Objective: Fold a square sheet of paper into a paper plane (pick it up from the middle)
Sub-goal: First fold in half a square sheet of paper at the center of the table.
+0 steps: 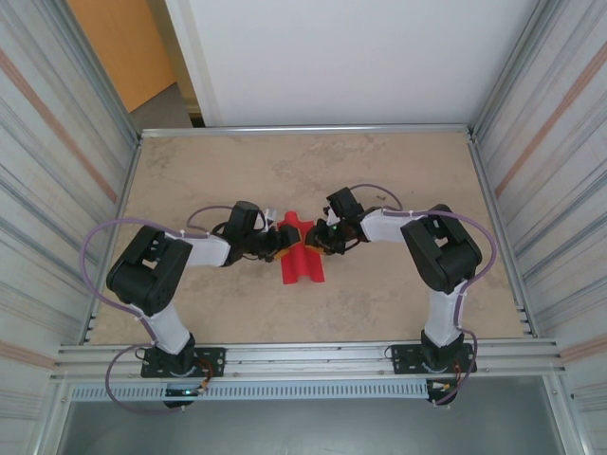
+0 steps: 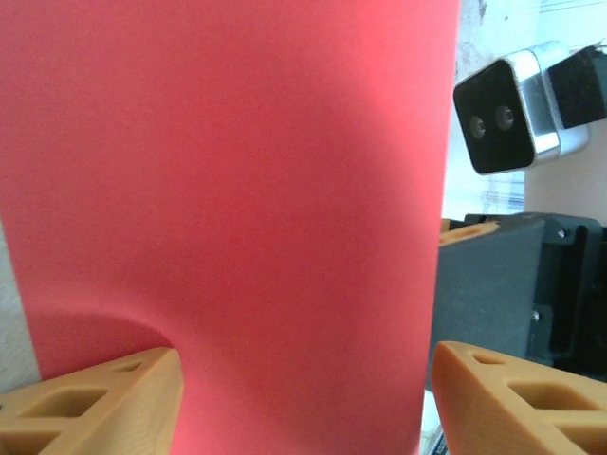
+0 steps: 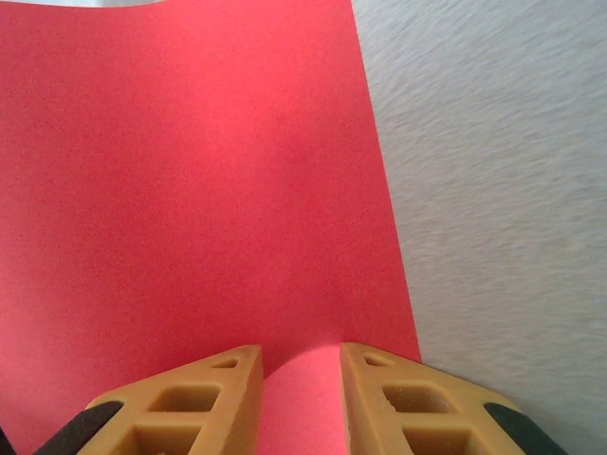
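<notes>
We judge the folding barely begun: the square sheet of paper (image 1: 302, 254) lies mid-table (image 1: 398, 171) between the arms, buckled into soft ridges, with no sharp crease or pointed nose that we can see, so the plane's folds all seem left to do. The right gripper (image 1: 320, 238) is slightly open at a raised hump of the sheet. The left gripper (image 1: 276, 246) stands with jaws apart, paper between them but unpinched (as far as its wrist view lets us judge). From above the fingertips are too small to read, and both wrist views cut off the sheet's edges.
</notes>
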